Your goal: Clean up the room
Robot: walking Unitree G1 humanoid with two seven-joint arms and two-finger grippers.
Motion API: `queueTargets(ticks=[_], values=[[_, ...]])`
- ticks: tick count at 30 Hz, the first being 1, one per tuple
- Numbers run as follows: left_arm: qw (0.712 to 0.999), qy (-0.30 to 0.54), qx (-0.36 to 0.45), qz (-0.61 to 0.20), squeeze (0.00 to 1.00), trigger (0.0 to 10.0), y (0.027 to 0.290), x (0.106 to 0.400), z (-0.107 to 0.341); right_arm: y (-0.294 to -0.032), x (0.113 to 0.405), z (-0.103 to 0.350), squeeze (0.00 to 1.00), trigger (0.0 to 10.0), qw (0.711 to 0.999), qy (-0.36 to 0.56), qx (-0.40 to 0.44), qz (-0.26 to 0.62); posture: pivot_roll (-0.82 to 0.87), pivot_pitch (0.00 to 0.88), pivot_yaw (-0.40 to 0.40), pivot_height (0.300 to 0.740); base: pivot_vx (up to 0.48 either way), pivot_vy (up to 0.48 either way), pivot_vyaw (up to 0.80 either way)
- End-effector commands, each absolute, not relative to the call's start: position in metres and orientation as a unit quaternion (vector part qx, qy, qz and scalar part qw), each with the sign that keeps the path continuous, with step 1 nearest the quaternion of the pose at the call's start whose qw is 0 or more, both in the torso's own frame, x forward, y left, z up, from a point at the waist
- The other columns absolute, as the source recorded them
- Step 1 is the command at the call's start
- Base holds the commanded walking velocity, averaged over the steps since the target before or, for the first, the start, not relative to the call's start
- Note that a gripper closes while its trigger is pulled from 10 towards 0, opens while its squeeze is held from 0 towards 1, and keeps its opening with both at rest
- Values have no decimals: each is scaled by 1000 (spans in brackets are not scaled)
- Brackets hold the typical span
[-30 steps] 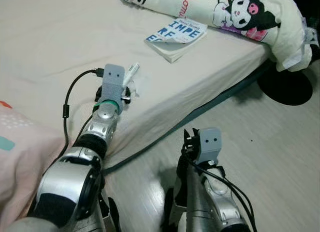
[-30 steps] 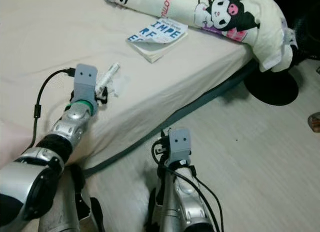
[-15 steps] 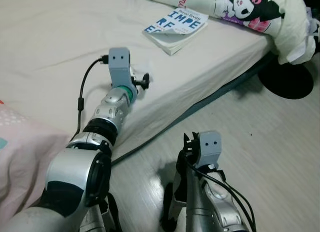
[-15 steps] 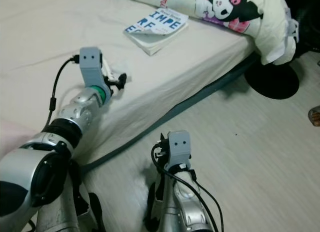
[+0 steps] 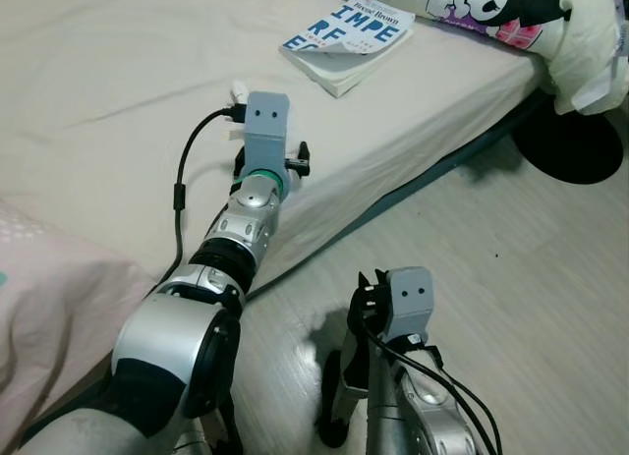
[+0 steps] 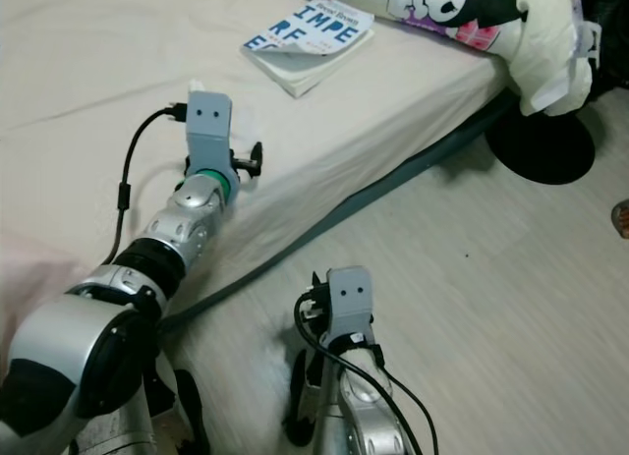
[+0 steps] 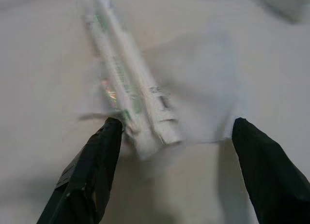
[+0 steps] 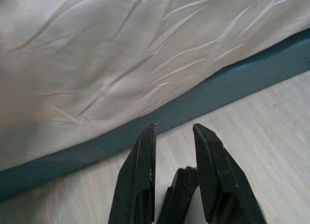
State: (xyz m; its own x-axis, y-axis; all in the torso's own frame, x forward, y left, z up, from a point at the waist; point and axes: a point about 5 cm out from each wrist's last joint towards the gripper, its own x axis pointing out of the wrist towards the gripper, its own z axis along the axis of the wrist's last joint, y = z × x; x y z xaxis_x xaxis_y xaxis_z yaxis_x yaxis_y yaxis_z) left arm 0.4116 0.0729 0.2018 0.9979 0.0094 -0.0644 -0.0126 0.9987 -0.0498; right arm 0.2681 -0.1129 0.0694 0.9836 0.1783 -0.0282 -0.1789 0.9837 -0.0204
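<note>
Head views: your left gripper (image 5: 263, 165) reaches over the bed (image 5: 98, 72) near its edge, with a book (image 5: 346, 44) beyond. Left wrist: your fingers (image 7: 92, 161) stand wide apart around a blurred white tube (image 7: 133, 103) on clear wrapping (image 7: 203, 88). Right wrist: your right gripper (image 8: 174, 132) hangs above the floor (image 8: 271, 117), jaws narrow, empty.

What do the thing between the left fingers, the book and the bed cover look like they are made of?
The wrapper looks like thin glossy plastic film: translucent, crinkled, printed, though blurred. The book seems a paperback, its card cover curling up at one corner. The bed sheet looks like matte woven fabric, creased in soft folds. The left gripper is open around the wrapper.
</note>
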Motion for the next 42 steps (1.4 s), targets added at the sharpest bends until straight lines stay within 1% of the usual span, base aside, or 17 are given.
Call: queueTargets(ticks=[1,2,3,4,15,16,42], values=[[998,48,-34,26,0,10000,73,410,193,-110,260,60,0,10000,995,38,-11,92,-83,430,68,520,0,0,0],[998,48,-34,26,0,10000,73,410,193,-110,260,60,0,10000,995,38,-11,92,-83,430,68,520,0,0,0],[997,52,-25,52,0,10000,76,409,192,-108,259,59,0,10000,995,41,-9,93,-87,438,70,520,0,0,0],[996,56,-22,60,0,10000,77,409,190,-107,258,59,0,10000,995,41,-8,94,-87,438,70,520,0,0,0],[994,82,-21,75,0,10000,70,403,175,-104,254,58,0,10000,994,46,-7,96,-96,450,69,520,0,0,0],[994,83,-26,70,0,0,67,402,173,-106,253,58,0,10000,994,48,-7,95,-99,451,70,520,0,0,0],[994,55,-46,87,0,0,67,404,186,-104,254,57,0,10000,994,56,-10,98,-93,437,69,520,0,0,0]])
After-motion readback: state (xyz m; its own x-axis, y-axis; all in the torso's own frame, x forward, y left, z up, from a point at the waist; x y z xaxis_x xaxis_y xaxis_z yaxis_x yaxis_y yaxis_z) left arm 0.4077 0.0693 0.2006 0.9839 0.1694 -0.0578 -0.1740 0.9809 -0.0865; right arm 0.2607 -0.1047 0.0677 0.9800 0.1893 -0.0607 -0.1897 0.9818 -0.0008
